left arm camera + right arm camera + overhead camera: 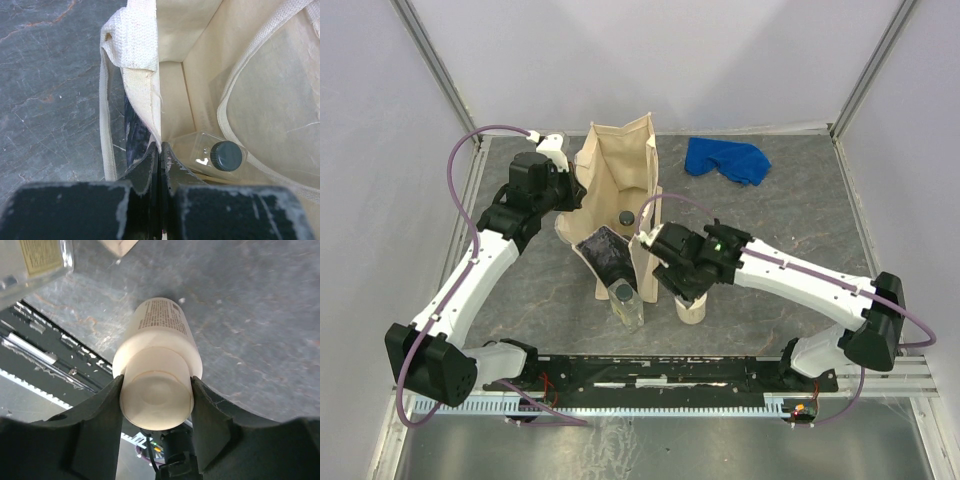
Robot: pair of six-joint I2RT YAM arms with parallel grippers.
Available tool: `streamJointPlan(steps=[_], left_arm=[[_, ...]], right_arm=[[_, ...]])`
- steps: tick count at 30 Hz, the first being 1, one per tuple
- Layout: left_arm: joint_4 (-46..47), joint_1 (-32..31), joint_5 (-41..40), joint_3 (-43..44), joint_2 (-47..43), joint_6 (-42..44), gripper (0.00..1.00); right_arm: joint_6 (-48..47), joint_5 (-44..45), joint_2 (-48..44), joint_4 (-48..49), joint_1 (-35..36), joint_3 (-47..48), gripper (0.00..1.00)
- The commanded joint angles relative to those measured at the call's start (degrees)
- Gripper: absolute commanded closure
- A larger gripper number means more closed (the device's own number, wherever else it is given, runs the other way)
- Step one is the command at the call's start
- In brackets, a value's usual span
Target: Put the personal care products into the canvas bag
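Looking from above, the left gripper [570, 192] pinches the rim of the bag [620, 160], likely to hold its mouth wide. The right gripper [686, 288] sits over the cream bottle [692, 310], which it is lifting off the table [800, 230] just beside the bag. A clear bottle [627, 305] stands near it.

From the left wrist, the jaws are squeezed together on the cloth edge. One dark-capped bottle [220, 156] lies inside the bag.

From the right wrist, the jaws hug the cream bottle's cap, already lifting, I think.
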Motion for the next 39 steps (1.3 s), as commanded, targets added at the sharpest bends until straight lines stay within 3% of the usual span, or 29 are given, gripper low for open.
streamJointPlan(steps=[1,9,18,23,27,35,39], left_arm=[[-1.1,-0.3,0.4,-0.4,-1.4,0.9,0.97],[-1.0,-0.4,1.3,-0.4,-1.3,0.9,0.97],[-1.0,-0.3,2.3,1.8,-0.3,1.4,0.97],[-0.9,-0.3,2.5,2.3,-0.2,1.4,0.97],[-1.0,-0.3,2.3,1.8,-0.9,1.4,0.97],[-1.1,-0.3,2.1,1.1,-1.3,1.5,0.97],[-1.1,-0.3,2.3,1.3,-1.7,1.3,0.97]], right_arm=[[-1.8,9.8,-2.1,-5.8,-3.0,14.7,1.00],[-11.6,14.3,2.5,-6.1,-12.6,36.3,1.00],[-28.2,13.1,19.0,5.3,-16.0,66.8,1.00],[-32.1,9.8,20.1,22.8,-16.1,65.1,1.00],[-33.3,6.6,20.1,31.5,-16.0,63.9,1.00],[-31.4,-1.9,21.3,31.6,-16.1,63.0,1.00],[-29.7,-2.1,21.1,31.1,-16.0,56.8,1.00]])
